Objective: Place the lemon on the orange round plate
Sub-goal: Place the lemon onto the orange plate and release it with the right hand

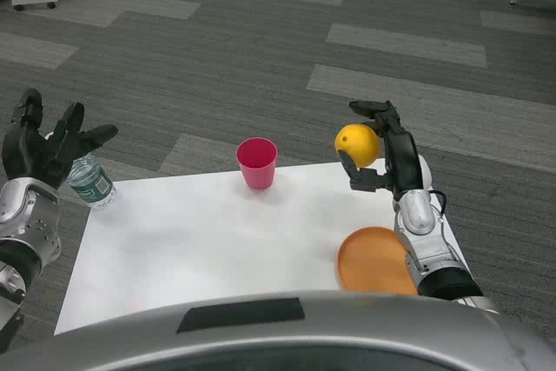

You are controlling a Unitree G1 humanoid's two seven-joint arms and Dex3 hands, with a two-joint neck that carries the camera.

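The plate (375, 260) lies nearest, at the table's (208, 241) front right corner, partly hidden by the right forearm and close to both the front and right edges. Above and beyond it the right hand (379, 147) grips the lemon (358, 144) between its fingers, lifted clear of the table over its far right part. To finish well, the hand should draw back toward the body and lower over the plate's middle, letting go only when the lemon is low, since it may roll off toward the near edges. Open white surface lies to the left. Farther off stands the pink cup (257, 162), well apart from the path. At the far left corner the left hand (48, 147) waits with fingers spread, empty, just beside a bottle (91, 183).
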